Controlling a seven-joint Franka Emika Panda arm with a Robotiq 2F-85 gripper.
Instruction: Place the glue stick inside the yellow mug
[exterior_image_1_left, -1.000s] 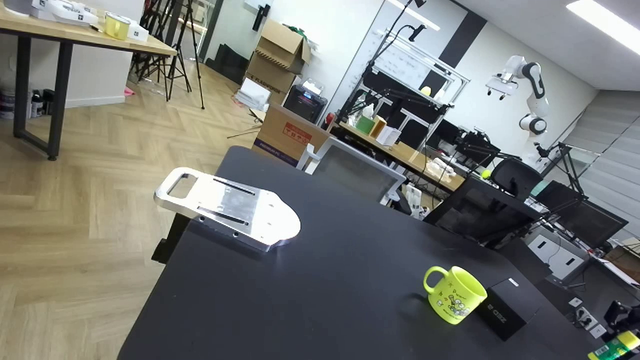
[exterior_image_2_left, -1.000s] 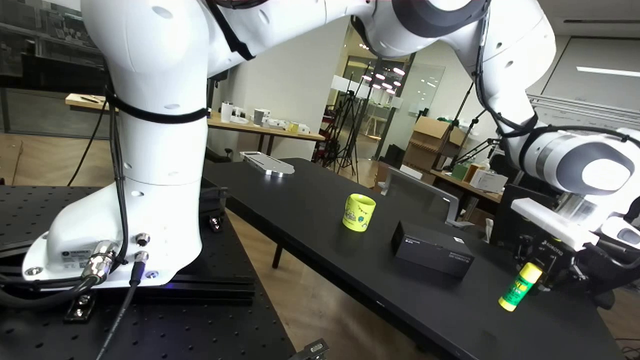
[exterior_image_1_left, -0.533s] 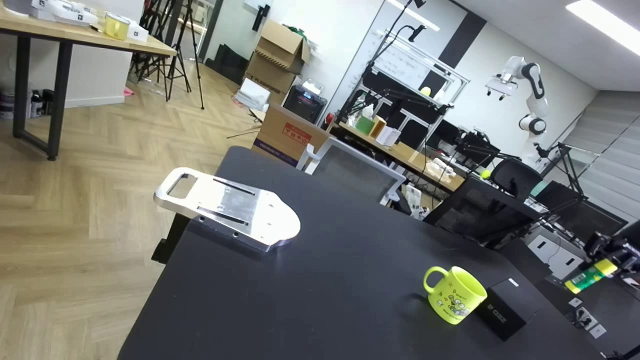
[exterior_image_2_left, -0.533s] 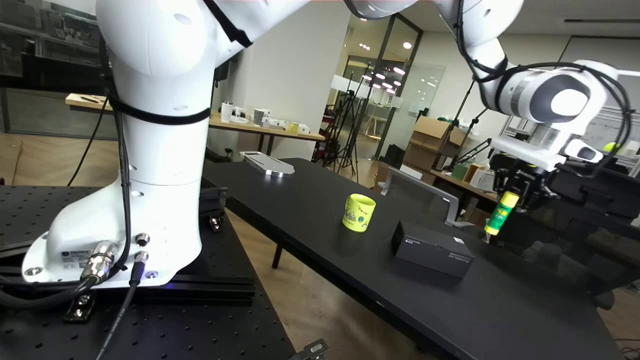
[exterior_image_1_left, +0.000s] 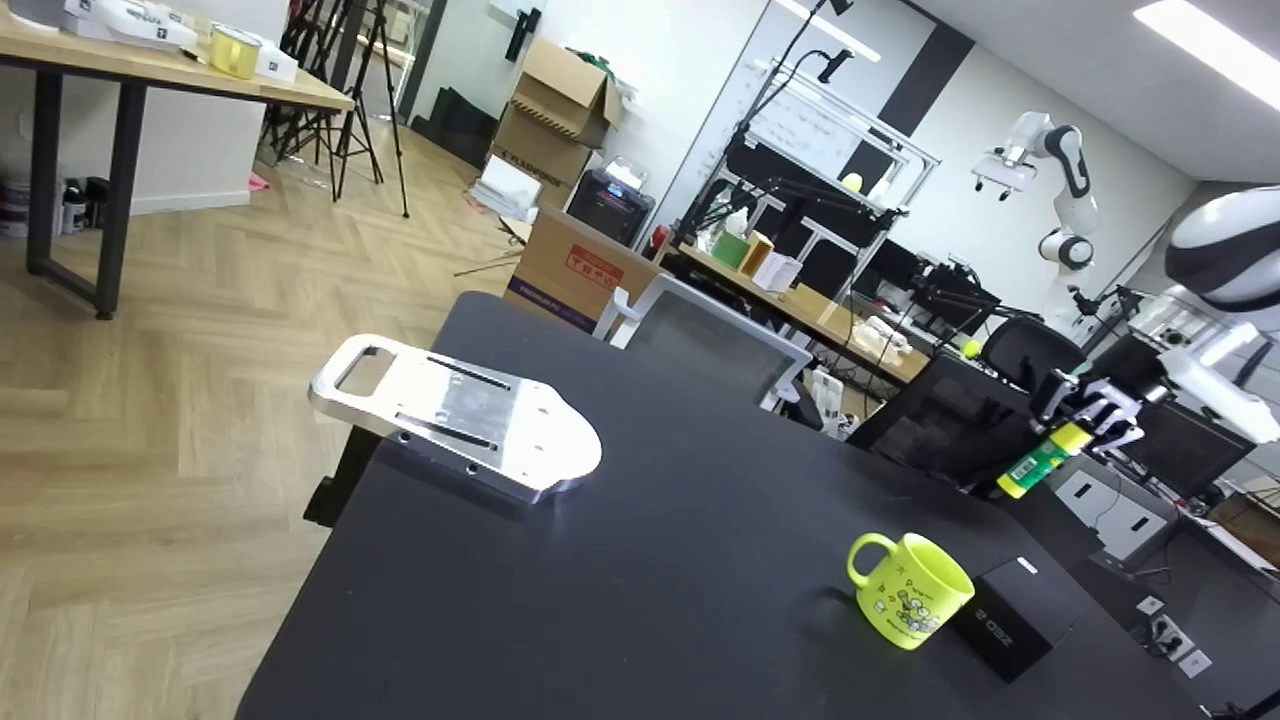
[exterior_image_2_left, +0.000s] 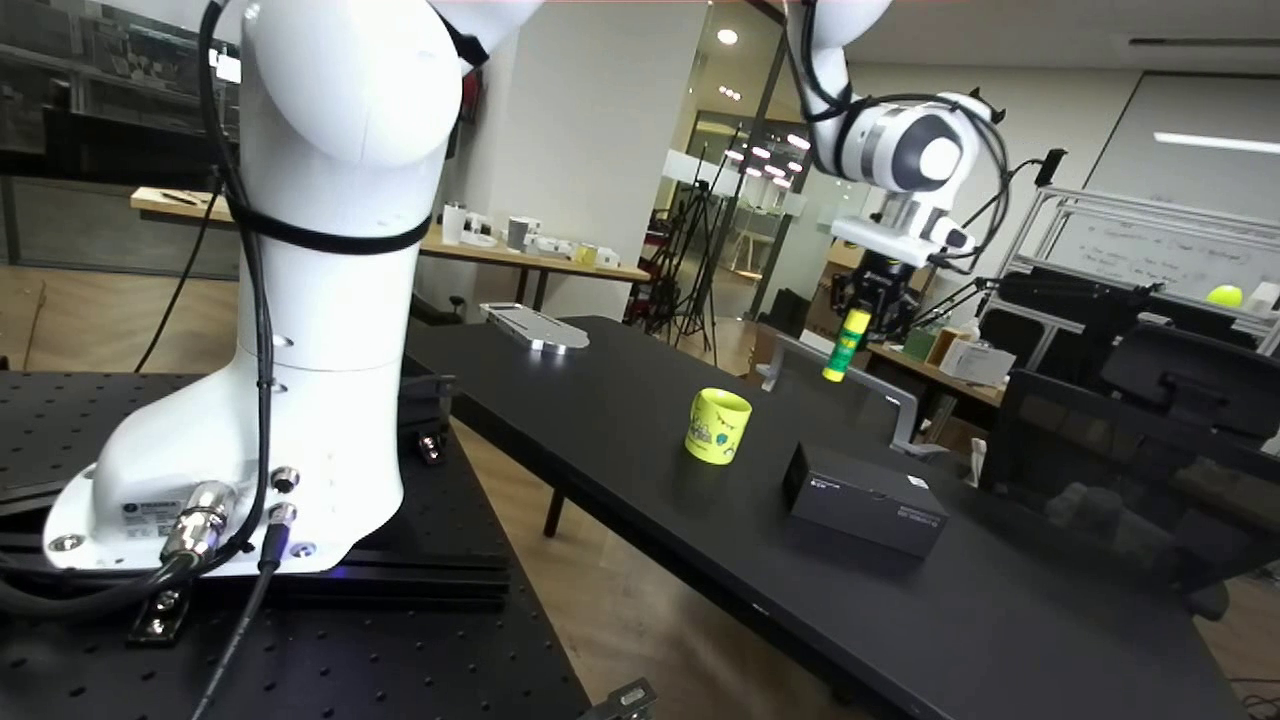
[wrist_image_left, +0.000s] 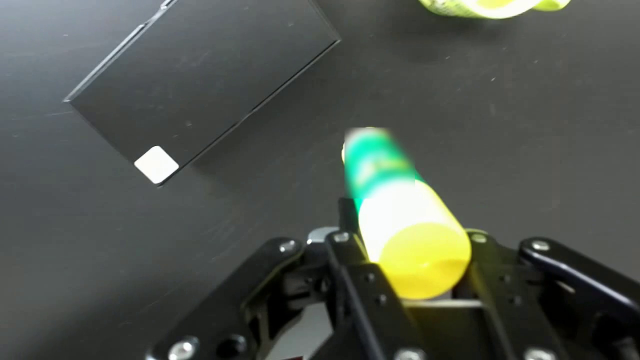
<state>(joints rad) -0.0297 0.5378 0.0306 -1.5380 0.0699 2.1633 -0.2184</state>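
Observation:
The glue stick is green with a yellow cap and end. It shows in both exterior views (exterior_image_1_left: 1040, 463) (exterior_image_2_left: 848, 346) and large in the wrist view (wrist_image_left: 425, 255). My gripper (exterior_image_1_left: 1090, 418) is shut on its capped end, also seen in an exterior view (exterior_image_2_left: 870, 310) and the wrist view (wrist_image_left: 410, 227). The stick hangs tilted in the air above the table's far side. The lime-yellow mug (exterior_image_1_left: 910, 590) stands upright on the table, its handle to one side; it also shows in an exterior view (exterior_image_2_left: 718, 425). In the wrist view the mug (wrist_image_left: 480, 7) is cut by the top edge.
A black box (exterior_image_1_left: 1015, 620) lies close beside the mug, also in an exterior view (exterior_image_2_left: 865, 498) and the wrist view (wrist_image_left: 215, 75). A flat silver-white tool (exterior_image_1_left: 540, 440) lies at the table's end. A grey chair (exterior_image_1_left: 710, 340) stands against the black table's far edge (exterior_image_2_left: 620, 420).
My gripper has carried the glue stick across and up, from low over the table beyond the box toward the mug's side. The mug and the box have not moved.

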